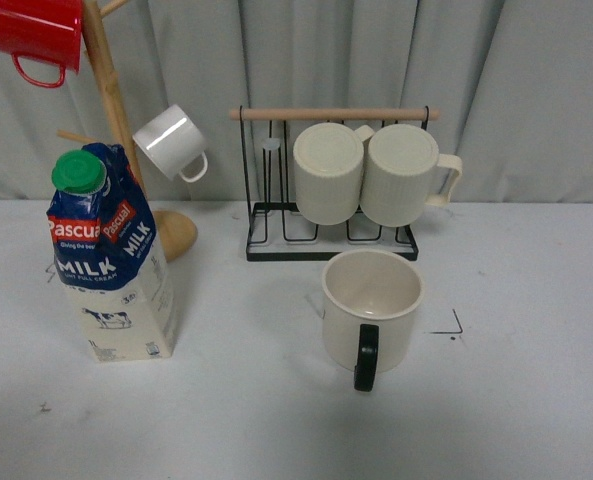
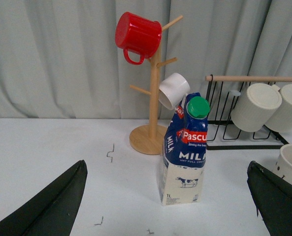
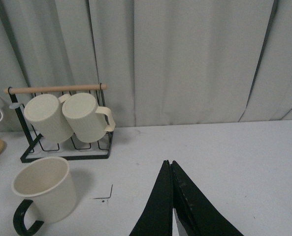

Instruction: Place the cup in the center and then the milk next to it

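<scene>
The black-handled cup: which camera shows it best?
The front view. There the cup stands whole and upright, with its open mouth visible and its black handle facing the camera. The right wrist view also shows the cup, but its handle runs to the frame edge. The left wrist view catches only a slice of it at the frame edge.

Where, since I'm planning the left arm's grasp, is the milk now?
In the front view the milk stands upright on the left of the table, just in front of the mug tree base and well left of the cup.
</scene>
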